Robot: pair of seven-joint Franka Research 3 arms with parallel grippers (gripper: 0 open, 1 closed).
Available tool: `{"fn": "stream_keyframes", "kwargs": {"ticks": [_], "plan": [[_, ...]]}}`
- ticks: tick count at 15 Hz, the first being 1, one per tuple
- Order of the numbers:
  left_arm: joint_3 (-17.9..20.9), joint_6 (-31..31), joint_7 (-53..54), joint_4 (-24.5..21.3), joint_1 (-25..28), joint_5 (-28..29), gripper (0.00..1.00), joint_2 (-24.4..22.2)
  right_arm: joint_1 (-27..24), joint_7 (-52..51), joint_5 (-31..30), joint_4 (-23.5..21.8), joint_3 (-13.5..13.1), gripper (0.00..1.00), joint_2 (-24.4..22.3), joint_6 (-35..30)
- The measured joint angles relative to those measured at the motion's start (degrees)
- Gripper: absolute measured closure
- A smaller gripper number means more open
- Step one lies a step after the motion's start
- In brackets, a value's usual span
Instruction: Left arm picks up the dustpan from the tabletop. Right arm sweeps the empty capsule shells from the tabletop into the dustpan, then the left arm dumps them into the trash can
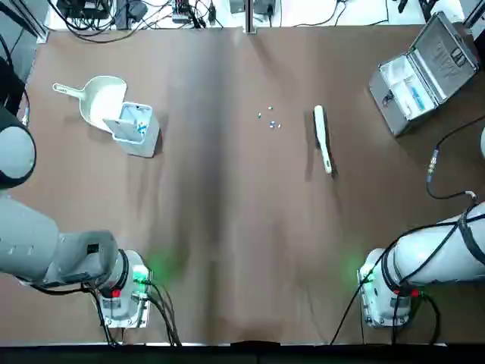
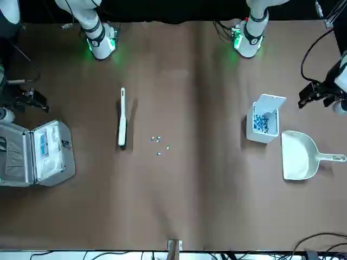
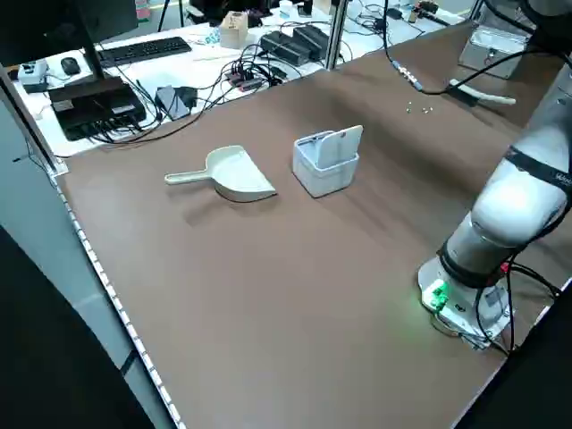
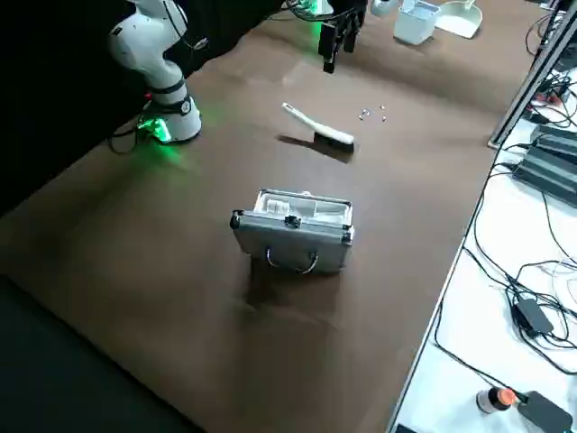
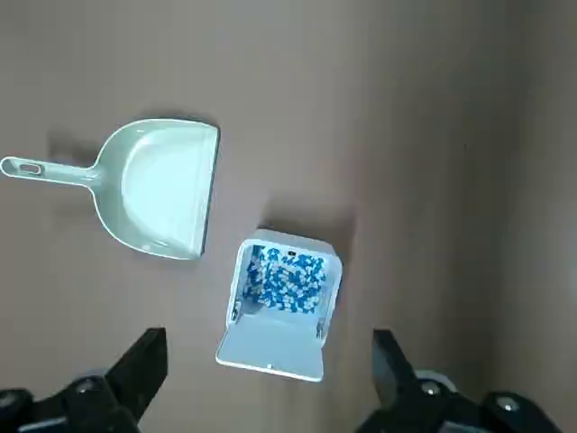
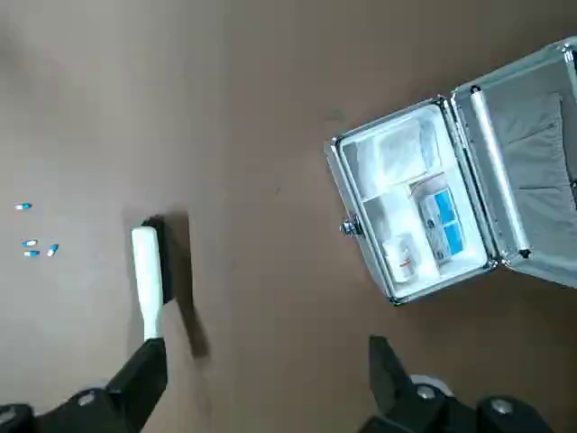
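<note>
The cream dustpan (image 1: 100, 99) lies flat at the far left of the table, its handle pointing outward, right beside the trash can (image 1: 135, 127). That grey bin stands with its lid flapped open and blue bits inside (image 5: 284, 278). My left gripper (image 5: 268, 341) hangs open high above the bin and the dustpan (image 5: 162, 188), holding nothing. Tiny capsule shells (image 1: 269, 120) are scattered mid-table, a short way from the white brush (image 1: 323, 138). My right gripper (image 6: 266, 350) is open and empty, high above the brush (image 6: 149, 280) and case.
An open silver case (image 1: 428, 72) with small boxes inside sits at the far right of the table. Cables and electronics line the far edge. Both arm bases (image 1: 125, 292) (image 1: 383, 292) glow green at the near edge.
</note>
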Motion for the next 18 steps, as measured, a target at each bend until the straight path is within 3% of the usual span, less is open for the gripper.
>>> {"fn": "stream_keyframes", "kwargs": {"ticks": [10, 18], "plan": [[0.40, -0.36, -0.76, -0.30, 0.38, 0.00, 0.00, 1.07, 0.47, 1.66, 0.20, -0.42, 0.15, 0.01, 0.00, -0.02], [1.15, 1.50, -11.91, -0.57, 8.13, 0.06, 0.00, 11.63, 1.62, 3.47, 1.05, -5.86, 0.30, 0.01, 0.01, 1.35]]}}
